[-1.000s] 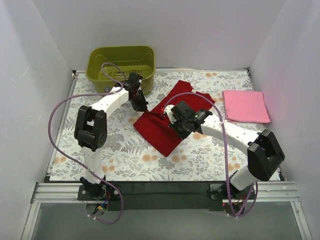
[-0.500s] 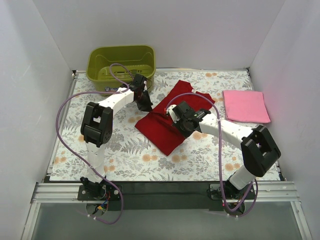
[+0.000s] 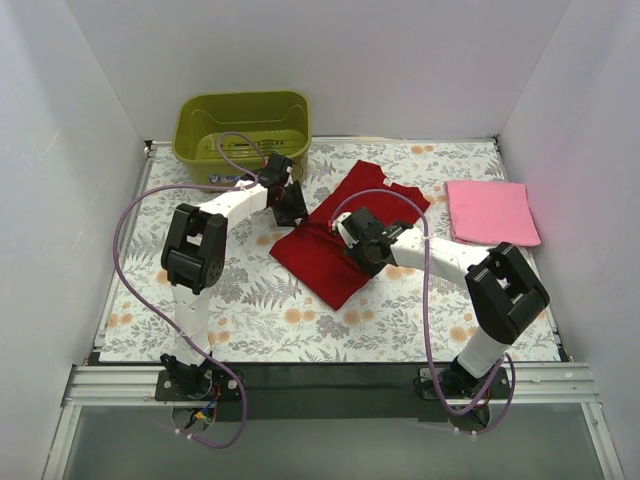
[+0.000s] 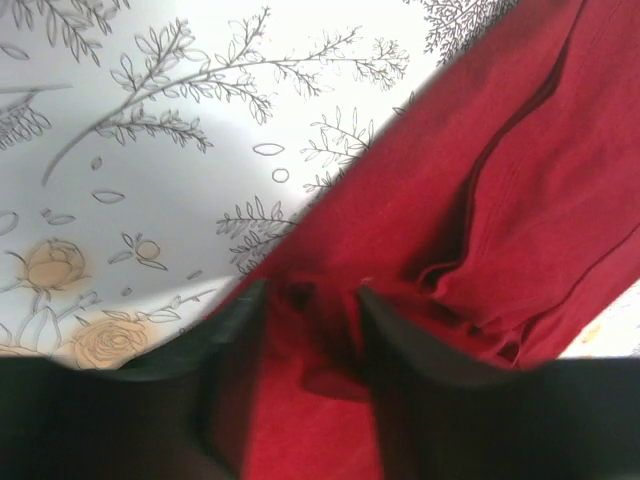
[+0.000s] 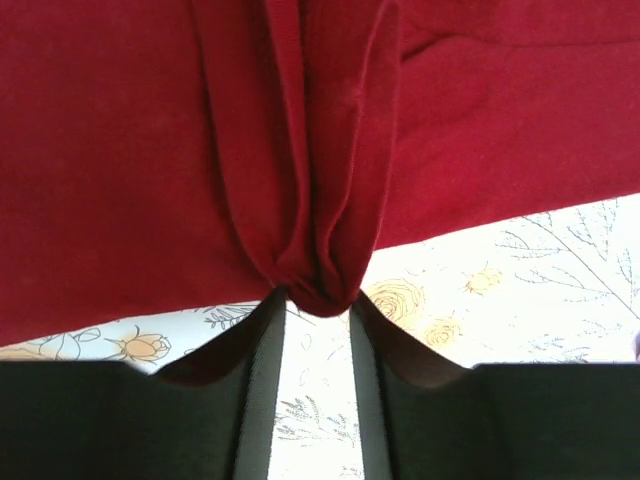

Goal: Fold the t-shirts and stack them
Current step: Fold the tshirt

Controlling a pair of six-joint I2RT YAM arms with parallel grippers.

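Left gripper (image 3: pixel 295 213), from above, sits low at the left edge of the red shirt (image 3: pixel 325 265), its arm reaching in from the left. Right gripper (image 3: pixel 352 236) is down at the right edge of the same shirt, near the left one and to its right. The red shirt lies crumpled and partly folded on the flowered table (image 3: pixel 250 300), running diagonally away from both grippers. One end points to the far right and the other to the near side. The pink shirt (image 3: pixel 490 212) lies flat and folded well to the right of the right gripper, apart from the red one. The tub (image 3: pixel 243 122) stands behind the left gripper at the far left corner. From here I cannot tell how either pair of jaws stands.

Left wrist view: the left gripper (image 4: pixel 305 290) has its jaws standing apart, with red cloth lying in the gap and under both fingers (image 4: pixel 235 320). The cloth there is loose and is not pinched flat. Ahead and to the right the red shirt (image 4: pixel 520 150) shows several stacked folds and seams. Ahead and to the left is bare table (image 4: pixel 150 150), and the shirt's edge runs diagonally up from the fingertips.

Right wrist view: the right gripper (image 5: pixel 315 300) also has its jaws parted, and table shows through the gap. A bunched fold of the red shirt (image 5: pixel 150 150) comes down to just between the fingertips. Whether it touches the fingers (image 5: pixel 255 360) is hard to tell. The rest of the shirt fills the view ahead, and table (image 5: pixel 500 280) shows to the right below its edge.
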